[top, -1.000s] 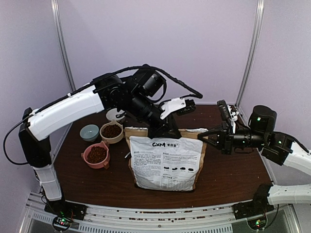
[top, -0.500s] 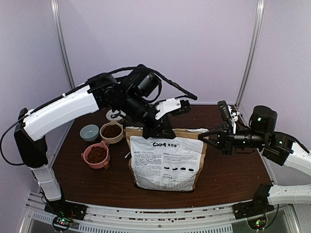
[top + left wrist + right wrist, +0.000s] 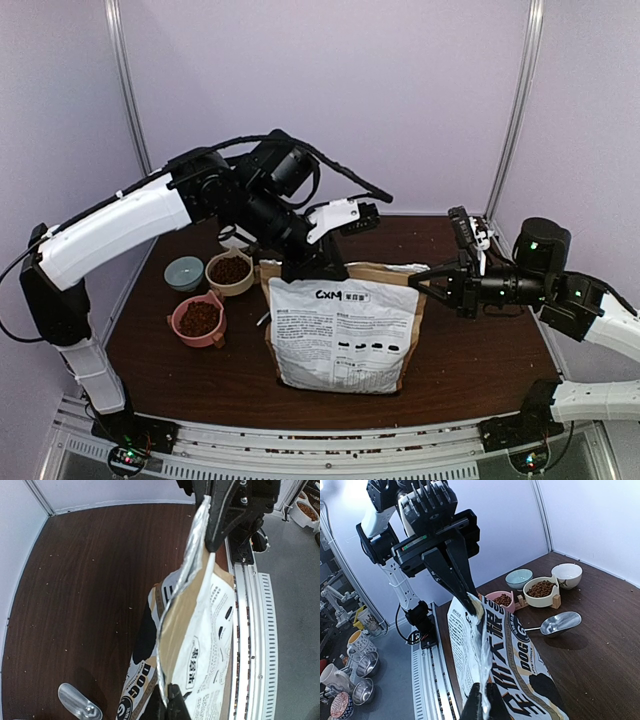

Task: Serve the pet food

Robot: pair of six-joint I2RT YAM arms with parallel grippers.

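The pet food is dark kibble in a pink bowl (image 3: 199, 318) and a cream bowl (image 3: 230, 270); both also show in the right wrist view, pink (image 3: 503, 599) and cream (image 3: 541, 588). The printed foil bag (image 3: 345, 335) stands upright mid-table. My left gripper (image 3: 312, 268) is shut on the bag's top edge near its middle, seen in the left wrist view (image 3: 167, 700). My right gripper (image 3: 422, 278) is shut on the top edge at the right corner, seen in the right wrist view (image 3: 483, 700). The silver top seam (image 3: 192, 555) runs between the two grippers. The bag's inside is hidden.
A metal scoop (image 3: 560, 623) lies on the table behind the bag, bowl up. An empty blue bowl (image 3: 184, 271) and a white bowl (image 3: 567, 574) stand at the back left. The table's near rail (image 3: 330, 440) runs close in front of the bag.
My left arm and wrist have swung left along the bag's top edge, still gripping it. The right arm and the bag have hardly moved.
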